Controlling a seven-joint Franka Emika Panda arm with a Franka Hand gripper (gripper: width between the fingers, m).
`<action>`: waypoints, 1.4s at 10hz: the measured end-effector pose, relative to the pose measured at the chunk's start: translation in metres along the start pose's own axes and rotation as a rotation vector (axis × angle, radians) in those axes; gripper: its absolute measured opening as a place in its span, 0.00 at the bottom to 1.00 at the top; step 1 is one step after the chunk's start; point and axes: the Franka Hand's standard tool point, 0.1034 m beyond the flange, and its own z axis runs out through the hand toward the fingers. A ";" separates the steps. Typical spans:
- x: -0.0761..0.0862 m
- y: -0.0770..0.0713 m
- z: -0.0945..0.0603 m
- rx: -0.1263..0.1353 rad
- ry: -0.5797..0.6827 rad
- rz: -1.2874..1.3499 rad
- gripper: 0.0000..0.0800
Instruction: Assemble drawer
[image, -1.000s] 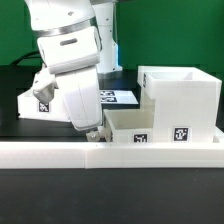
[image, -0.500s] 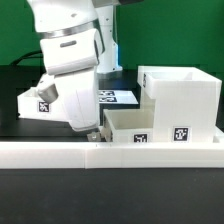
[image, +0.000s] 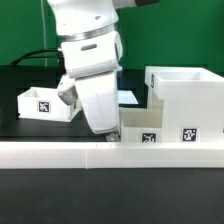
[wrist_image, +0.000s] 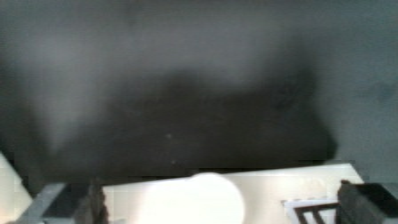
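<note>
The drawer's tall white casing (image: 190, 95) stands at the exterior view's right. One small white tray (image: 150, 124) sits against its left side, with tags facing forward. A second tray (image: 45, 103) lies apart at the exterior view's left. My gripper (image: 108, 130) is down at the first tray's left end. In the wrist view my gripper (wrist_image: 222, 205) is open. Its dark fingers (wrist_image: 80, 200) stand wide apart on either side of the tray's round knob (wrist_image: 208, 195), and part of a tag (wrist_image: 313, 210) shows.
A long white L-shaped rail (image: 100, 152) runs along the front of the black table. The marker board (image: 129, 97) lies behind my arm, mostly hidden. A green backdrop is at the rear.
My arm has moved toward the exterior view's right. The near tray and the casing have shifted slightly right with it. The left tray has not moved.
</note>
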 end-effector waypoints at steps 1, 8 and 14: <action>0.001 0.002 -0.001 -0.006 -0.023 -0.026 0.81; 0.019 0.001 0.005 0.001 -0.025 -0.105 0.81; 0.032 0.000 0.010 -0.001 -0.017 -0.079 0.81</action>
